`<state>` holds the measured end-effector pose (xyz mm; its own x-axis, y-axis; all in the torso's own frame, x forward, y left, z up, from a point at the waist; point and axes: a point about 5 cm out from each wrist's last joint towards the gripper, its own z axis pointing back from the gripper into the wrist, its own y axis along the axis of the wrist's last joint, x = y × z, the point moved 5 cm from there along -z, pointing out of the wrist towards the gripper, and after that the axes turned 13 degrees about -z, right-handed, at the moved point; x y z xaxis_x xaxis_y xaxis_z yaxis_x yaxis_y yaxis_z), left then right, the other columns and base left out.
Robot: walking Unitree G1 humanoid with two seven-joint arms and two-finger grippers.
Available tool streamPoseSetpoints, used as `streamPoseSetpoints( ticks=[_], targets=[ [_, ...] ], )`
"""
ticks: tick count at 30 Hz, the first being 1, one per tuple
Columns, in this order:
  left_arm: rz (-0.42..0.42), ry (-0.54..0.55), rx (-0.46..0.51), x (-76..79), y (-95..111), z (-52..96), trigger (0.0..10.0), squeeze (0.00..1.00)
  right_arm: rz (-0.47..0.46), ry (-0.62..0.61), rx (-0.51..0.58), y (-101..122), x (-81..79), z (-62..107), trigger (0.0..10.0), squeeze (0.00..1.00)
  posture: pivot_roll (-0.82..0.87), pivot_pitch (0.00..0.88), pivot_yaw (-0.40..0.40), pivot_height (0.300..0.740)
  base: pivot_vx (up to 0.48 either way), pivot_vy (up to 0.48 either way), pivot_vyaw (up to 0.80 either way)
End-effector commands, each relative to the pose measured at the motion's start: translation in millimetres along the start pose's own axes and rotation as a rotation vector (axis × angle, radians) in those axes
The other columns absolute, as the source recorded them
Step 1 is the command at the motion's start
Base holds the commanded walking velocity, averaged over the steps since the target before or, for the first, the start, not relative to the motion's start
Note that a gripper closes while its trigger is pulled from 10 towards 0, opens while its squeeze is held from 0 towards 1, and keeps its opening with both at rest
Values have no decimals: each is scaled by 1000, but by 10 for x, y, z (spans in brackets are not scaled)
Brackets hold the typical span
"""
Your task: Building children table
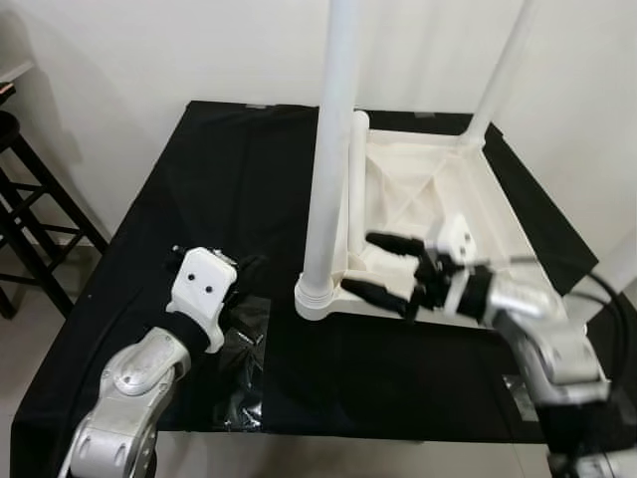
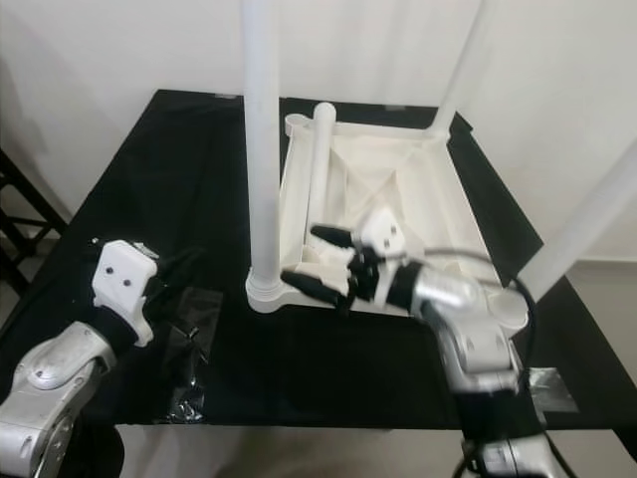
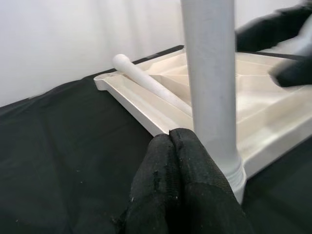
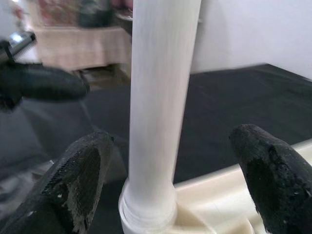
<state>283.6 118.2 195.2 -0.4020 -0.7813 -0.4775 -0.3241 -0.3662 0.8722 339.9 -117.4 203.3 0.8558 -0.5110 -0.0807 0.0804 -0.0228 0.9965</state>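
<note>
L hand (image 1: 242, 271) fingers together | R hand (image 1: 388, 269) fingers apart

No readable text, labels, brands, numbers or signs.

The white plastic table top (image 1: 438, 199) at the centre of the head views, its white legs (image 1: 328, 159), the black cloth (image 1: 229, 169) beneath it and the white camera housing (image 1: 202, 284) on the left wrist at lower left all carry plain, unmarked surfaces; the clear plastic bag (image 1: 242, 349) at lower left is too dark to show any print.
</note>
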Motion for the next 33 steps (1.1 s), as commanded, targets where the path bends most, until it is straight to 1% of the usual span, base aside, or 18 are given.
streamPoseSetpoints(
  ticks=[1,2,3,4,5,6,12,14,15,18,21,22,23,24,26,27,28,33],
  targets=[
    [3,-47,19,30,38,46,10000,0,-37,14,26,21,64,-19,10000,0,14,72,-75,740,0,0,0],
    [3,-47,19,30,38,46,10000,0,-37,14,26,21,64,-19,10000,0,14,72,-75,740,0,0,0],
    [18,-93,24,35,42,105,10000,0,-70,81,21,60,74,-79,10000,0,24,87,-80,740,0,0,0],
    [18,-93,24,35,42,105,10000,0,-70,81,21,60,74,-79,10000,0,24,87,-80,740,0,0,0],
    [30,-119,30,30,51,143,10000,0,-82,141,0,65,45,-120,10000,0,27,93,-84,740,0,0,0],
    [30,-119,30,30,51,143,10000,0,-82,141,0,65,45,-120,10000,0,27,93,-84,740,0,0,0],
    [55,-190,48,60,93,211,10000,0,-72,282,-86,34,-36,-236,10000,0,39,120,-97,740,0,0,0],
    [57,-196,49,63,98,216,10000,0,-69,293,-88,40,-44,-250,10000,0,39,120,-97,740,0,0,0],
    [56,-212,53,64,118,230,10000,0,-57,320,-100,69,-46,-330,10000,0,51,141,-106,740,0,0,0],
    [54,-219,54,65,126,235,10000,0,-50,327,-107,76,-44,-359,10000,0,51,141,-106,740,0,0,0],
    [72,-260,60,86,149,258,10000,0,-25,357,-133,121,-8,-469,10000,0,75,168,-114,740,0,0,0],
    [72,-260,60,86,149,258,10000,0,-25,357,-133,121,-8,-469,10000,0,75,168,-114,740,0,0,0],
    [82,-272,61,100,149,266,10000,0,-22,371,-138,139,-9,-488,8471,0,75,169,-114,740,0,0,0],
    [92,-287,53,133,120,274,10000,0,-19,380,-140,159,-8,-500,7294,0,77,172,-115,740,0,0,0],
    [99,-299,48,155,99,283,10000,0,-17,389,-143,170,-6,-505,7294,0,77,174,-115,740,0,0,0],
    [106,-317,38,198,67,299,10000,0,-11,391,-149,171,7,-501,1608,0,75,177,-116,740,0,0,0],
    [113,-327,29,219,47,311,10000,0,-12,395,-158,163,24,-481,0,0,77,176,-118,740,0,0,0],
    [121,-346,15,251,19,325,10000,0,-14,392,-162,142,60,-428,0,0,75,171,-115,740,0,0,0]
  ],
)
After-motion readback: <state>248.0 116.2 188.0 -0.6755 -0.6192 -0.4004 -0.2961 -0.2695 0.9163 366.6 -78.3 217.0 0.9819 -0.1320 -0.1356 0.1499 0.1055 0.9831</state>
